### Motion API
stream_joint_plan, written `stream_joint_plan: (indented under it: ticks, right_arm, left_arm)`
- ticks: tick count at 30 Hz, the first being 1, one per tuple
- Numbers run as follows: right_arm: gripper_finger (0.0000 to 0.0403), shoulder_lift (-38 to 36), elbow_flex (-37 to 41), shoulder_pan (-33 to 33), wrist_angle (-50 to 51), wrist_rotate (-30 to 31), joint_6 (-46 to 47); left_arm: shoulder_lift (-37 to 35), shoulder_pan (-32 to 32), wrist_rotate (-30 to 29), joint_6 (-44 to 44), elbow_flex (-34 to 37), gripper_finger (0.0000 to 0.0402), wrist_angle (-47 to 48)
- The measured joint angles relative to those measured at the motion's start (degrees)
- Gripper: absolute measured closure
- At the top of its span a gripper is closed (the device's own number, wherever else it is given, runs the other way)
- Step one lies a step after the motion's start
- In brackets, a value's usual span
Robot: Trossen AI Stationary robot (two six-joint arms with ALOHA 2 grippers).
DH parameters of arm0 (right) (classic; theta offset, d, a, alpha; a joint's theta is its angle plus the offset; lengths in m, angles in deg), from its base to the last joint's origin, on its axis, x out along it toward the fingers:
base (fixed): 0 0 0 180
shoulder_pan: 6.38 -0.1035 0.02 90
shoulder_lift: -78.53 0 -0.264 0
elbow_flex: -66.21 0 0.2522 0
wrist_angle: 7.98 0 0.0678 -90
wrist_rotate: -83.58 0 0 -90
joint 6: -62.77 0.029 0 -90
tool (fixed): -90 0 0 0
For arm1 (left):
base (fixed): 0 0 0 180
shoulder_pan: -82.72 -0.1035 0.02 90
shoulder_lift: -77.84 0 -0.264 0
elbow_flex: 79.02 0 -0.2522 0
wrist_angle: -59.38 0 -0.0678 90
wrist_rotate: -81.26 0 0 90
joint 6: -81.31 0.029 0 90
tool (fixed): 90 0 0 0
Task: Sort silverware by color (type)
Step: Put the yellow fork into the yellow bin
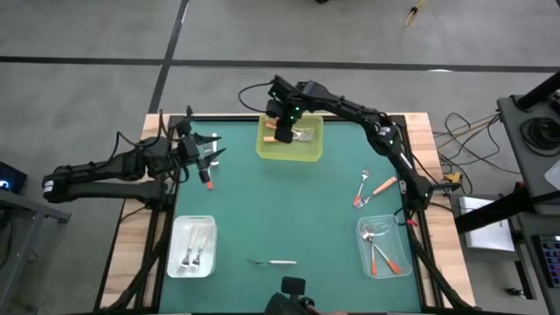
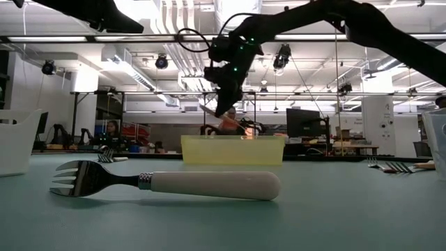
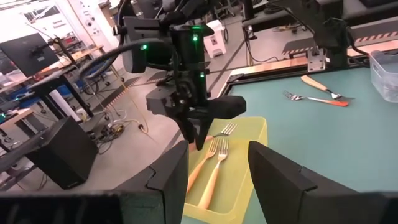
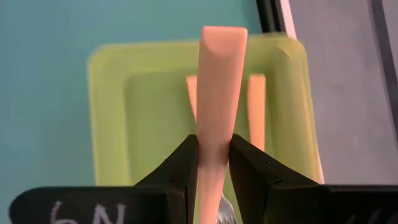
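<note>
My right gripper hangs over the yellow tray at the table's far middle, shut on a light orange fork. Two more light orange forks lie flat in that tray. My left gripper waits open near the table's left edge, touching nothing. A white fork lies on the table near its front edge. My right gripper pinches the light orange fork's handle between its two fingers, toward the tine end. The handle rises from between the fingers, its free end slanting up away from the tray. The fork is lifted clear above the yellow tray.
A white tray with white forks stands near left; a clear tray with red-orange forks stands near right. A light orange fork and a red-orange fork lie loose on the table's right side.
</note>
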Motion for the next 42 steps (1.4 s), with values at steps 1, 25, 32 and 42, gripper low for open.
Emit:
stream_joint_plan:
  ticks: [1, 25, 32, 42]
  right_arm:
    - [0.0336, 0.00, 0.02, -0.23, -0.79, -0.48, -0.43]
    - [0.0336, 0.02, 13.30, -1.02, -8.25, -0.82, -3.97]
    - [0.0336, 0.02, 15.16, -1.04, -10.01, -0.80, -5.04]
    - [0.0305, 0.02, 15.19, -1.29, -11.80, -0.73, -6.10]
  left_arm:
    - [0.01, 0.02, 0.00, -0.01, 0.00, 0.0253, 0.02]
    - [-0.06, 0.04, -0.04, 0.03, 0.33, 0.0253, 0.24]
    - [-0.06, 0.04, -0.04, 0.03, 0.35, 0.0253, 0.22]
    - [-0.06, 0.04, -0.04, 0.03, 0.35, 0.0253, 0.22]
